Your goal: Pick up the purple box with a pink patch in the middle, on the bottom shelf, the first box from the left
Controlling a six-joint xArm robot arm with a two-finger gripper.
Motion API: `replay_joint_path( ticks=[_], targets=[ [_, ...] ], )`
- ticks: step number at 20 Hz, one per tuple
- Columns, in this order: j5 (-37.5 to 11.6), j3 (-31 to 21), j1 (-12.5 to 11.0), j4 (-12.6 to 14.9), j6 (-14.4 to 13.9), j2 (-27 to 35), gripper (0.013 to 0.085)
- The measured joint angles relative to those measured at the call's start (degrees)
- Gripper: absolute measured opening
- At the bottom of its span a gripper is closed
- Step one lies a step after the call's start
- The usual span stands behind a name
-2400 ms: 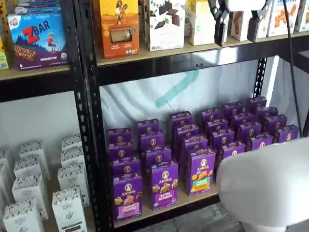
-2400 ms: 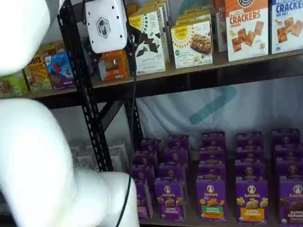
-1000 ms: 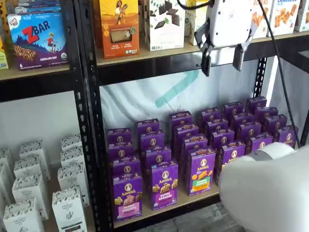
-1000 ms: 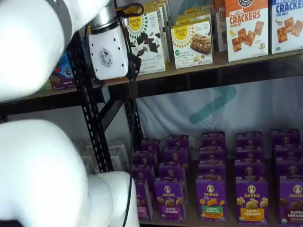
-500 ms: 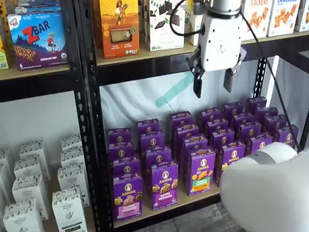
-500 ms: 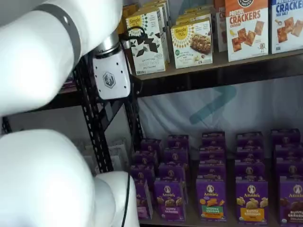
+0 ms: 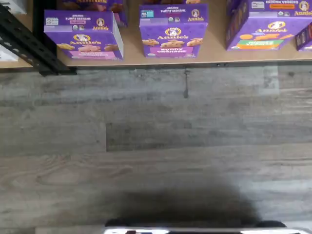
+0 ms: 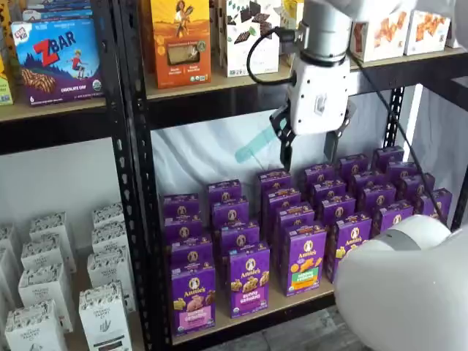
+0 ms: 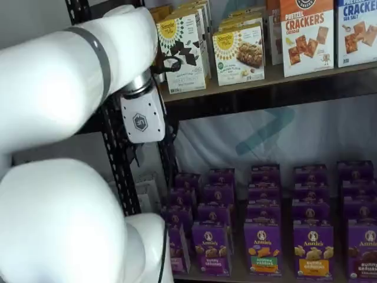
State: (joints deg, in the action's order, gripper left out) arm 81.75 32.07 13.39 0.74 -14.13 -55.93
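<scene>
The approach is under way: the gripper (image 8: 307,152), fingers apart and empty, hangs above the rows, and next must drop left and forward to the purple box (image 8: 193,297) at the bottom shelf's (image 8: 252,311) front-left corner.

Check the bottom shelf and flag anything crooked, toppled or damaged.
Nothing stands out. The purple box and its neighbours stand upright in tidy rows on the bottom shelf; none looks toppled or crushed. The gripper hangs open above them, touching nothing.

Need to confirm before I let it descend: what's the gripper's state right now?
Gripper: open, a clear gap between its two black fingers, holding nothing; it hangs above the rows of purple boxes, not touching any.
</scene>
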Motion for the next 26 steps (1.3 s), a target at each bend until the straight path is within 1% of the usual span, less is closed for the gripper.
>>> replay_joint_path(
  ticks=[4,6,11,15,18,21,26],
  targets=[
    [-3.83,-2.6,0.06,-0.64,-0.02,1.11,0.085],
    [-6.22,-4.13,0.49,-0.19,-0.55,1.6,0.085],
    [-10.65,-7.12,-0.75,-1.94,1.13,3.62,0.085],
    [-14.64,-9.88,-0.77,-1.65,1.1,6.92,0.085],
    [-18.0,-11.66,-0.12,-0.75,0.11,9.17,0.085],
    [-22.66,-13.5,0.82,0.39,-1.4,12.82,0.085],
    [-29.83,-15.44,1.69,0.22,-2.25,19.28,0.085]
  ],
)
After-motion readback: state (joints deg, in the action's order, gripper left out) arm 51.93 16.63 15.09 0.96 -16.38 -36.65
